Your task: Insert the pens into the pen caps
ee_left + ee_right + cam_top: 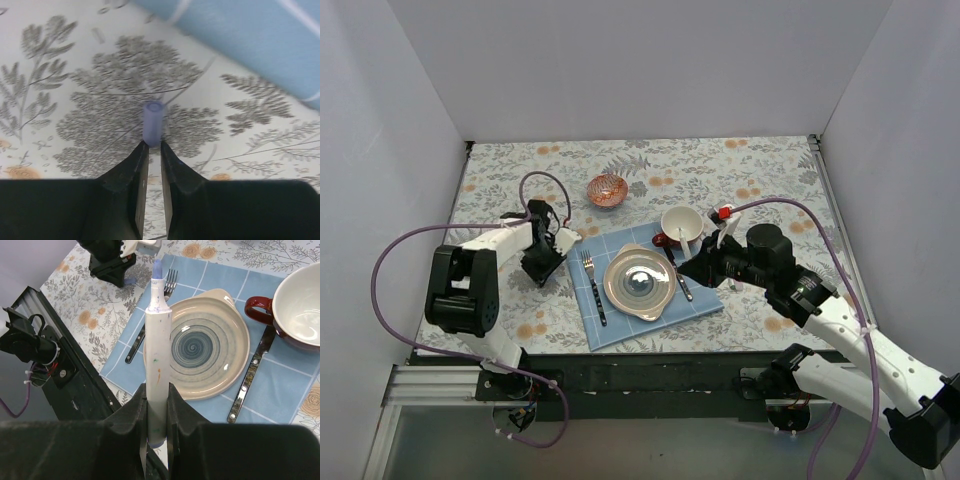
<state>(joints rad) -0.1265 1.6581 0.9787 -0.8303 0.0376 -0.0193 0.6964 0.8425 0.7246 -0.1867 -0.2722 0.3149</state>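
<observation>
Pen cap (pixel 153 122) shows in left wrist view; pen (pixel 158 360), right.

On the table (pixel 770 180), a placemat (pixel 620 325) bears a plate (pixel 638 282) with a fork (pixel 592 285) to its left, a knife (pixel 678 272) to its right and a mug (pixel 682 224) at the far right corner, while a small bowl (pixel 607 189) sits farther back and a pen cap (pixel 153 122) stands left of the mat.

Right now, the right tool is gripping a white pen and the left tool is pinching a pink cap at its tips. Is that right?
Not quite. The cap is pale purple, not pink, as the left wrist view shows. The right tool grips the white pen, but the left tool isn't pinching that cap at its tips yet.
</observation>
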